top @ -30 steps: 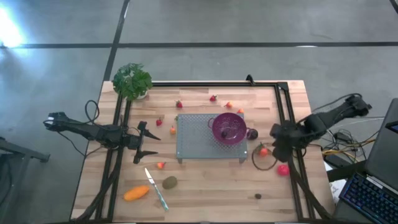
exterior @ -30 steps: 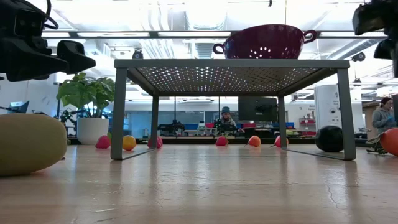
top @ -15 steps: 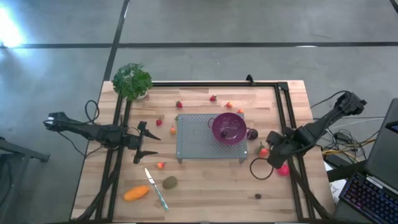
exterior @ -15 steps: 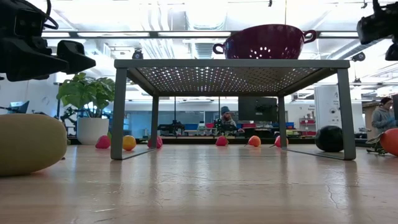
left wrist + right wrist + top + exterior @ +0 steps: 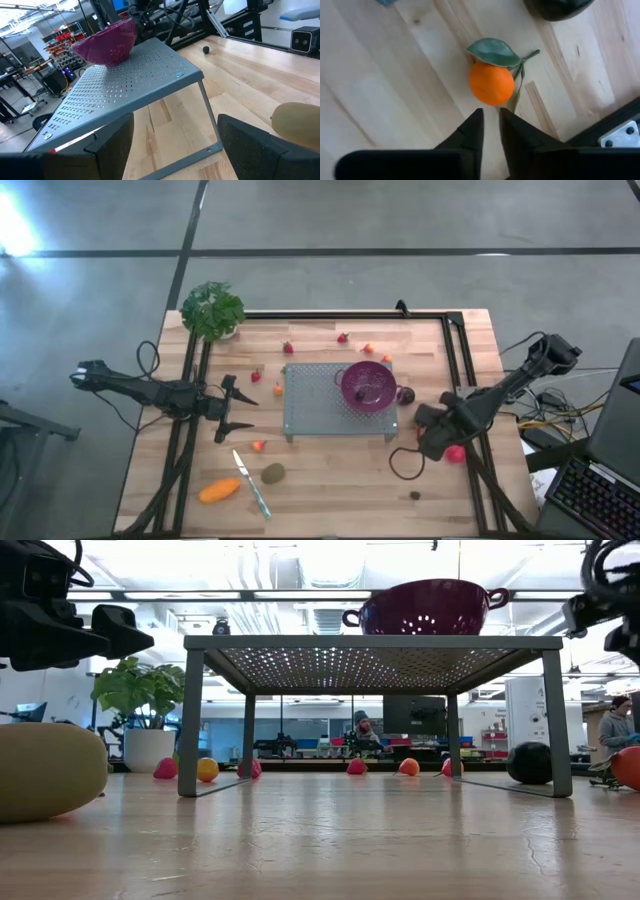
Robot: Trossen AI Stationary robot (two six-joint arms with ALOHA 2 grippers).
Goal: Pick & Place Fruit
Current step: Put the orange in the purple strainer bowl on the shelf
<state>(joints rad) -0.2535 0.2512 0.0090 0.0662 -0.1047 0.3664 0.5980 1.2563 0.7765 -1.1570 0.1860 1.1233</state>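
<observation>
A small orange fruit with a green leaf (image 5: 491,84) lies on the table just beyond my right gripper (image 5: 490,120) (image 5: 425,432). That gripper points down over it, right of the rack, its fingers a narrow gap apart and touching nothing. A dark round fruit (image 5: 405,395) and a pink-red ball (image 5: 456,452) lie close by. Tiny strawberries (image 5: 288,347) are scattered at the far side. A brown-green oval fruit (image 5: 272,473) and an elongated orange one (image 5: 219,491) lie near left. My left gripper (image 5: 235,408) waits open left of the rack.
A purple colander (image 5: 367,385) stands on a grey perforated rack (image 5: 320,410) at the table's middle. A knife (image 5: 252,483) lies by the oval fruit. A potted plant (image 5: 212,310) stands at the far left corner. A small dark ball (image 5: 415,495) lies near right.
My right gripper has come down and moved toward the table's near edge and a little left, tipping from a slant to point nearly straight down over the small orange fruit. Nothing on the table has moved.
</observation>
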